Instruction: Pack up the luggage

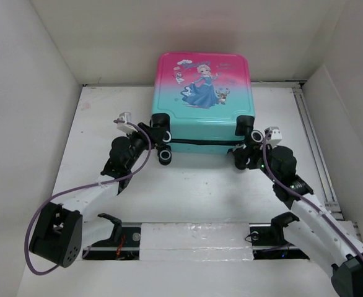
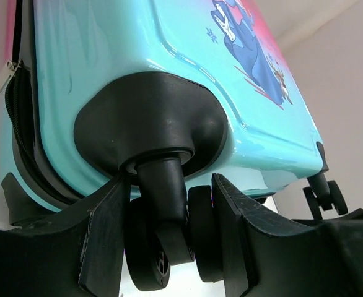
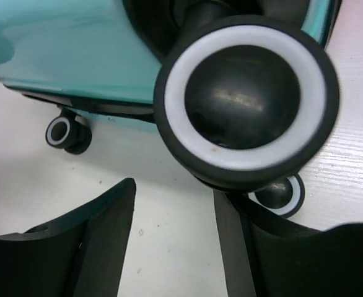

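Left gripper [image 2: 169, 190] jaws spread either side of the suitcase's [image 1: 201, 105] left caster [image 2: 163, 204], right gripper [image 3: 175, 192] jaws parted just below its right wheel [image 3: 246, 102], pink-to-teal princess suitcase closed, laid flat on white table [image 1: 200, 185].

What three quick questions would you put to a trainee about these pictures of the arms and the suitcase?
1. True or false: the suitcase lies wide open on the table.
2. What stands between the left fingers? A) a suitcase wheel B) a zip pull C) nothing
3. Fill in: the right fingers are ___ and hold nothing.
Key: 1 false, its lid is down; 2 A; 3 open.
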Motion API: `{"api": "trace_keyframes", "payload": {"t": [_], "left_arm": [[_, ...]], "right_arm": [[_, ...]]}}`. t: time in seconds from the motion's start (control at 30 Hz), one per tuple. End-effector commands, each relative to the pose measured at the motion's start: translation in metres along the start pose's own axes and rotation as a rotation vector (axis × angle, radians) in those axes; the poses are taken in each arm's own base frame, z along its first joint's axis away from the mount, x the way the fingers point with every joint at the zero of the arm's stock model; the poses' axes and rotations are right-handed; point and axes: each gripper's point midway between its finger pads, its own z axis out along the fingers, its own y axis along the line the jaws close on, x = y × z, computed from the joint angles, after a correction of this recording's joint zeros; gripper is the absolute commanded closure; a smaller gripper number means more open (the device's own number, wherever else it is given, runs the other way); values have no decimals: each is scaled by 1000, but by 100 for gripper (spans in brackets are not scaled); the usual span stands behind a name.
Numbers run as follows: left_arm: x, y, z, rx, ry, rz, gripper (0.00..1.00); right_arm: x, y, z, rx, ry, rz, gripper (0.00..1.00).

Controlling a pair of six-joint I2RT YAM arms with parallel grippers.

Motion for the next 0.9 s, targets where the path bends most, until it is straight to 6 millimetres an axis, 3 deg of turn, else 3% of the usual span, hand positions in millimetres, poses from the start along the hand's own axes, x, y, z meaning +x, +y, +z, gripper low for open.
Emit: {"api": "trace_keyframes", "payload": {"t": [0.0, 0.1, 0.13, 0.2, 0.23, 0.27, 0.33, 0.37, 0.4, 0.43, 0.53, 0.57, 0.77, 0.87], "left_arm": [[37, -20, -23, 119, 165, 24, 100], [25, -31, -21, 139, 132, 21, 100], [21, -37, -20, 156, 129, 23, 100], [18, -40, -19, 162, 123, 24, 100], [18, -40, -19, 162, 124, 15, 100], [20, -42, -20, 170, 132, 15, 100], [21, -43, -21, 177, 139, 15, 100], [22, -44, -21, 183, 145, 15, 100], [22, -44, -21, 183, 145, 15, 100], [22, -44, -21, 183, 145, 15, 100], [24, -44, -21, 189, 153, 15, 100], [25, -43, -19, 187, 155, 6, 100], [26, -44, -18, 194, 160, 6, 100], [26, -44, -18, 194, 160, 6, 100]], "right_arm": [[-21, 0, -4, 0, -136, 64, 42], [-4, -23, -1, 83, -157, 99, 43], [-19, -19, 0, 58, -238, 98, 43], [-16, -21, 7, 33, -262, 88, 38], [-35, -13, 7, -10, -351, 84, 37], [-38, -12, 9, -19, -373, 71, 37], [-28, -19, 20, -15, -377, 43, 37], [-44, -12, 19, -50, -455, 30, 38], [-45, -10, 22, -64, -464, 18, 38], [-34, -13, 32, -65, -428, 5, 38], [-35, -1, 40, -136, -431, -20, 40], [-27, 0, 46, -141, -410, -20, 43], [-34, -9, 55, -78, -471, -9, 73], [-29, -7, 60, -44, -473, -5, 74]]}}
